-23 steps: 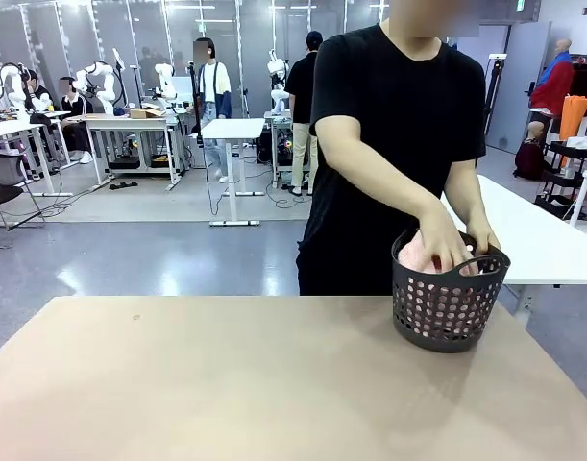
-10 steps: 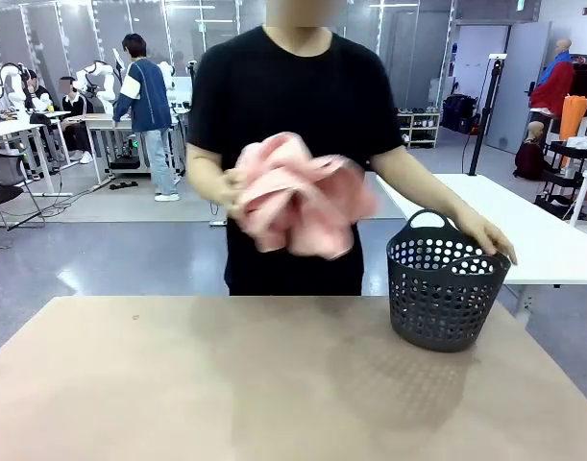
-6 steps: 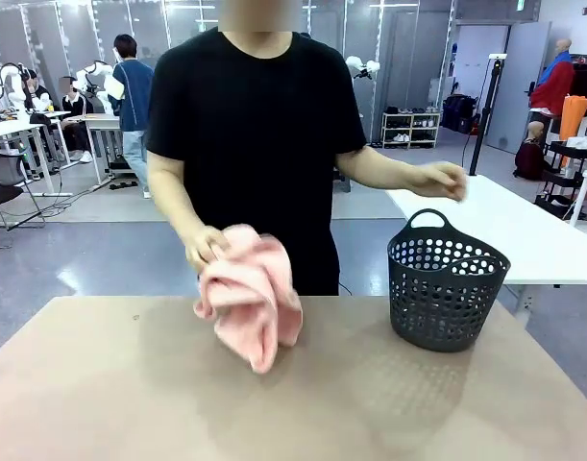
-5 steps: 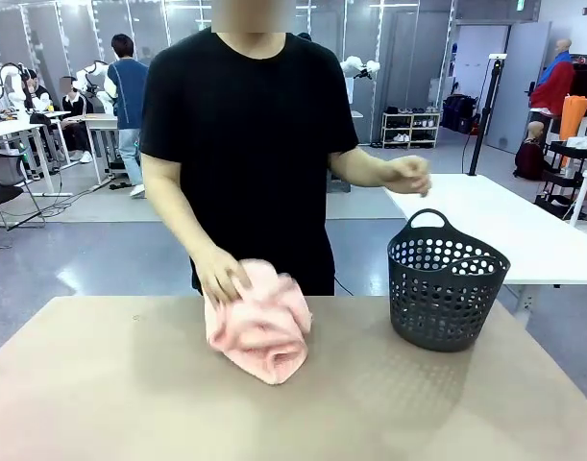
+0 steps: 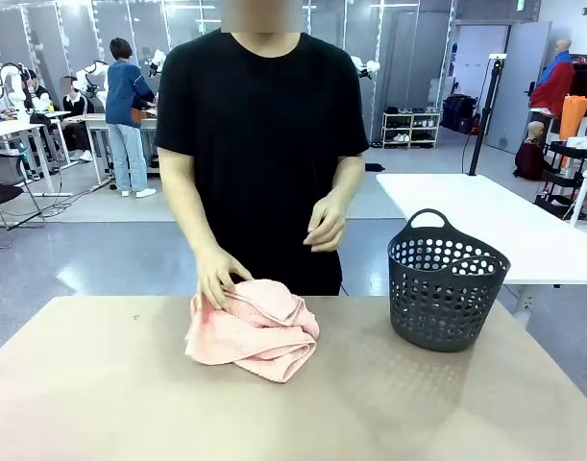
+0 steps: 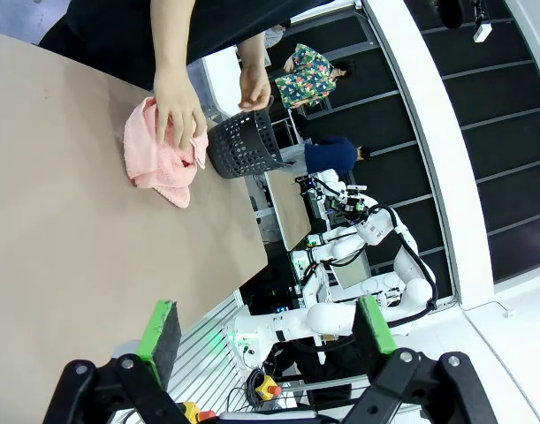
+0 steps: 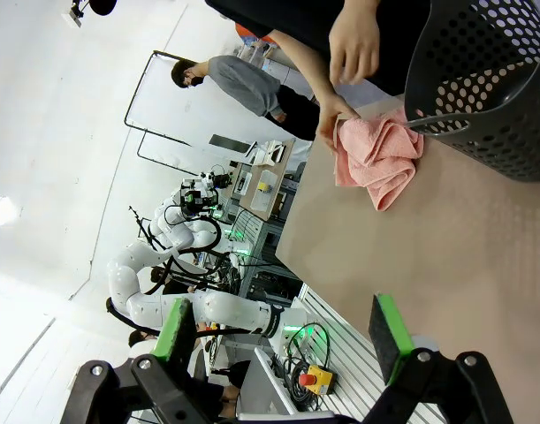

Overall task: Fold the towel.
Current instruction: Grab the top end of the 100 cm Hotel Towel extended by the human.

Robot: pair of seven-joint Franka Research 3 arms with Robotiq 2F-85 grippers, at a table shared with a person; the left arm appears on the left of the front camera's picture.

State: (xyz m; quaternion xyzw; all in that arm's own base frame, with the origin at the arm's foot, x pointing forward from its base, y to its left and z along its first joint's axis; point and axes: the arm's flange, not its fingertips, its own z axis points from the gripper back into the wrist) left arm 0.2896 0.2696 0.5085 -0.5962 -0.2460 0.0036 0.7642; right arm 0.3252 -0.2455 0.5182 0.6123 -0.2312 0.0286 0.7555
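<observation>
Left hand (image 6: 268, 329) hangs wide open, gripping nothing, and right hand (image 7: 281, 325) is the same, fingers spread and empty. Out on the worktop (image 5: 130, 403) the towel (image 5: 255, 331) lies crumpled near the far edge, long axis roughly nine-to-three. The person's hand (image 5: 219, 279) presses its ten o'clock corner. The basket (image 5: 447, 283) stands apart at three o'clock.
</observation>
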